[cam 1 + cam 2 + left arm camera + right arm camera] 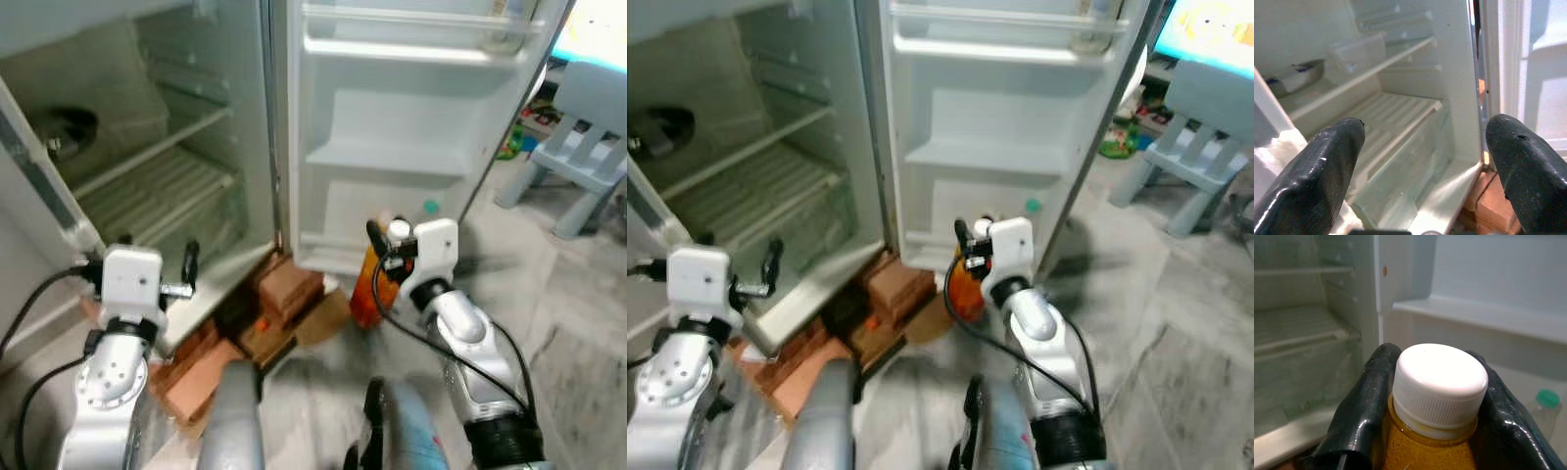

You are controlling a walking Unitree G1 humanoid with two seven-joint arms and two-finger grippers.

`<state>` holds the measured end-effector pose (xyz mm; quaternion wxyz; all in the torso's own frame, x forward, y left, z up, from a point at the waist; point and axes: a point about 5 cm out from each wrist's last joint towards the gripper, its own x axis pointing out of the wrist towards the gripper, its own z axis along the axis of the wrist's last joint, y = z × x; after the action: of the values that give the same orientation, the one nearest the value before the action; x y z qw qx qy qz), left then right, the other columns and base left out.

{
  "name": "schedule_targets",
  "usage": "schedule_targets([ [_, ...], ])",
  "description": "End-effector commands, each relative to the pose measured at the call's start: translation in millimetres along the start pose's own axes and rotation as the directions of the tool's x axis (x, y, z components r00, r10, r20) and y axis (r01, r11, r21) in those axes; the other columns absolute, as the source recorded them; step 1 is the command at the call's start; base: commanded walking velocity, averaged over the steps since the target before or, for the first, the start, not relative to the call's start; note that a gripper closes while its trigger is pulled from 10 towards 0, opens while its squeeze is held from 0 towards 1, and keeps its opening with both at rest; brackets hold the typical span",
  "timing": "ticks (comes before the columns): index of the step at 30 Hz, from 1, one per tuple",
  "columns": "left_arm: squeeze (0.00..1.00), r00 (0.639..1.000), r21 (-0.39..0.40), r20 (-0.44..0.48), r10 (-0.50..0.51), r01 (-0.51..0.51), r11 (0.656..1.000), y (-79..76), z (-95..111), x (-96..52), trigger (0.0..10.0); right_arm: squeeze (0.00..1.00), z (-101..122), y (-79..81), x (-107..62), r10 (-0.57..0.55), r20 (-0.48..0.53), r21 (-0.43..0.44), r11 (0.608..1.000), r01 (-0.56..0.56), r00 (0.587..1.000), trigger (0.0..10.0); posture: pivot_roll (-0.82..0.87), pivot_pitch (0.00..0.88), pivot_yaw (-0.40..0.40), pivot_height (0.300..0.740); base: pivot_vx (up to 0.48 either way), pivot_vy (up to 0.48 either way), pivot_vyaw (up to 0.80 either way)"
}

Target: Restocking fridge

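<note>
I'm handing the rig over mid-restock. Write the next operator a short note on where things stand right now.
Right tool: shut on the orange bottle just under its white cap, held upright in front of the open fridge door, near its lowest shelf.
Left tool: open and empty, facing the fridge interior.
Another bottle with a green cap stands low by the door.
Done: the bottle is grasped and brought to the fridge.
Left: set it on a door shelf and release.

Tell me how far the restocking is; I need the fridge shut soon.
Done: the fridge door stands open. In hand: the right pincer grips an orange bottle before the door shelves. The left pincer is open, holding nothing. Left: shelving that bottle.
</note>
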<state>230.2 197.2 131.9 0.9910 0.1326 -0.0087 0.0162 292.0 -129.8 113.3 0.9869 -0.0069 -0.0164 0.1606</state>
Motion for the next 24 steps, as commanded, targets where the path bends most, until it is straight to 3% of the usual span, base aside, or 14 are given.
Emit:
schedule_targets([
  [1,0.0,1.0,0.01,0.027,0.002,-0.002,1.0,0.7,6.5,2.8,10.0,0.0,10.4,2.0,4.1,0.021,0.051,-0.02,1.0,-0.02,0.998,10.0,0.18,0.073,-0.052,0.612,0.412,0.0,0.0],
  [18,0.0,0.999,-0.008,0.033,0.002,-0.002,1.0,-0.1,9.3,4.3,10.0,0.0,13.2,4.3,6.5,0.052,0.069,-0.028,0.998,-0.05,0.996,10.0,0.18,0.084,-0.055,0.612,0.417,0.0,0.0],
  [24,0.0,1.0,-0.014,0.031,-0.002,0.002,1.0,-3.4,9.5,6.4,10.0,0.0,13.4,3.6,6.2,0.06,0.067,-0.035,0.998,-0.058,0.996,10.0,0.17,0.102,-0.06,0.612,0.377,0.292,0.0],
])
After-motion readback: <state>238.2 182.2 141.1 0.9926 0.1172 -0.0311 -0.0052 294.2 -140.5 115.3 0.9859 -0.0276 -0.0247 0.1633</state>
